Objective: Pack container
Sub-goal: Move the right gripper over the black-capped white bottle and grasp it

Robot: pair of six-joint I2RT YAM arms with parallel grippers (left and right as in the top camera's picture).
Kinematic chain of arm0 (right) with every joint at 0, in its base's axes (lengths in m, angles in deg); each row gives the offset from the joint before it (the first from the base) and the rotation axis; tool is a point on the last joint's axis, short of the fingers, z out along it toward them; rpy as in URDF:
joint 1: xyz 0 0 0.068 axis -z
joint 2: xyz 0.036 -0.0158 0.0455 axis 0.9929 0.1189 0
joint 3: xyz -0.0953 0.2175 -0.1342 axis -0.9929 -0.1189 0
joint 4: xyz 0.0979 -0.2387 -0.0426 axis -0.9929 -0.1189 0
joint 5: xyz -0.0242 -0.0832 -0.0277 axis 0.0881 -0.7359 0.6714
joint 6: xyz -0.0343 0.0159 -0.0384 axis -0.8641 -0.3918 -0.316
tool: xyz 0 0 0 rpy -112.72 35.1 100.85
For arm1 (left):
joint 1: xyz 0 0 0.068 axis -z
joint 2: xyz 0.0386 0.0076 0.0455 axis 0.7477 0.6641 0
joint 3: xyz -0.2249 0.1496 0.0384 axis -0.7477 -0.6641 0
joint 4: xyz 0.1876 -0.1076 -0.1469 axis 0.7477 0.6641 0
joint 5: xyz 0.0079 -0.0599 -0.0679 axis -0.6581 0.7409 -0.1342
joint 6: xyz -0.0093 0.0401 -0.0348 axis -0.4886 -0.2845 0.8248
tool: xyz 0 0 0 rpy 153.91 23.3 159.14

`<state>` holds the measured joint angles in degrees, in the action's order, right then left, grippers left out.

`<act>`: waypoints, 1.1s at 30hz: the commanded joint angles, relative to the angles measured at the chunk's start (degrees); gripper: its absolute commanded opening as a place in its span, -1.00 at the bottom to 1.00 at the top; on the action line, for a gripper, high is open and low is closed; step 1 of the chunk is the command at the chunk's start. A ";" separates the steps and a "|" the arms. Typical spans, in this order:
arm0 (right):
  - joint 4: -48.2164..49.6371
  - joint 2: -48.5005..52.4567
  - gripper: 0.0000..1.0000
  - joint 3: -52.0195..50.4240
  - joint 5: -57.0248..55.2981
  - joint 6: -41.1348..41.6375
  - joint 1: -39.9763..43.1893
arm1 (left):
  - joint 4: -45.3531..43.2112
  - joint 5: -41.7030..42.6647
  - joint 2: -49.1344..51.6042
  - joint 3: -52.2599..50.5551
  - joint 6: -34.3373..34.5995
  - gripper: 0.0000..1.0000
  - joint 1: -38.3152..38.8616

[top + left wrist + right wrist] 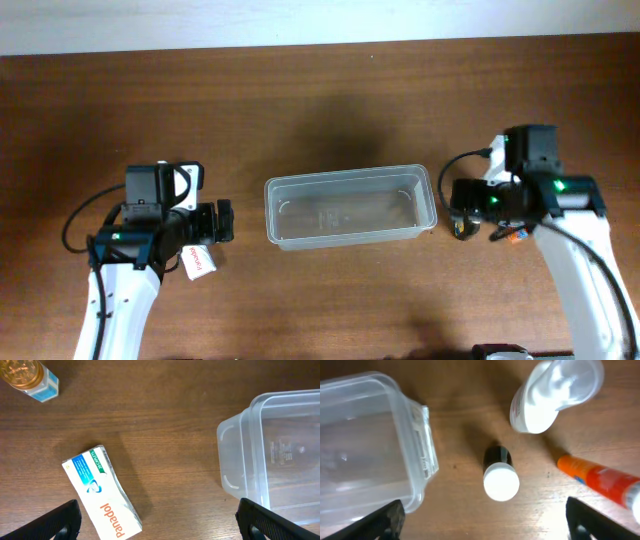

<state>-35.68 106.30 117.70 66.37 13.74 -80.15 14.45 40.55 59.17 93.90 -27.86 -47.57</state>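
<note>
Container: a clear tub (pixel 272 215) is seen at the middle of the table (pixel 320 100), between the two arms.
Long axis: it is laid left to right in the overhead view, one short end toward each arm.
Facing: the open mouth is turned up and the base rests flat on the wood.
Left short end: its rounded rim (pixel 235 455) is seen at the right of the left wrist view, apart from the fingers.
Right short end: its rim (pixel 415 450) is seen at the left of the right wrist view.
Left gripper (pixel 160 522): the fingers are spread wide; nothing is held or touched.
Under the left gripper: a white medicine box (pixel 102 495) is lying flat and askew on the wood, well apart from the tub.
Further off: a small bottle with a gold cap (pixel 30 377) is seen at the top left corner of that view.
Right gripper (pixel 487 522): the fingers are spread wide; nothing is gripped.
Before the right gripper: a black bottle with a white cap (pixel 499 472) is standing upright near the tub's end.
Beside it: a white bottle (pixel 550 395) and an orange tube (pixel 600 480) are on the wood.
</note>
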 commanded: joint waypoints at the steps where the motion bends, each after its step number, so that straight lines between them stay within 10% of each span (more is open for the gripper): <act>1: -0.15 3.78 0.82 0.74 0.46 0.72 2.16 | 0.00 0.39 0.17 1.18 -0.04 0.99 -0.24; 17: 1.95 17.86 0.27 0.00 2.91 0.48 4.13 | -0.17 0.42 0.17 1.18 -0.04 0.99 -0.24; 33: 0.17 15.39 0.25 0.00 2.89 0.48 4.13 | -0.17 0.39 0.17 1.18 -0.04 0.99 -0.24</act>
<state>-34.28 122.19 118.44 67.87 13.78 -76.28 14.43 40.55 59.26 93.97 -27.84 -47.57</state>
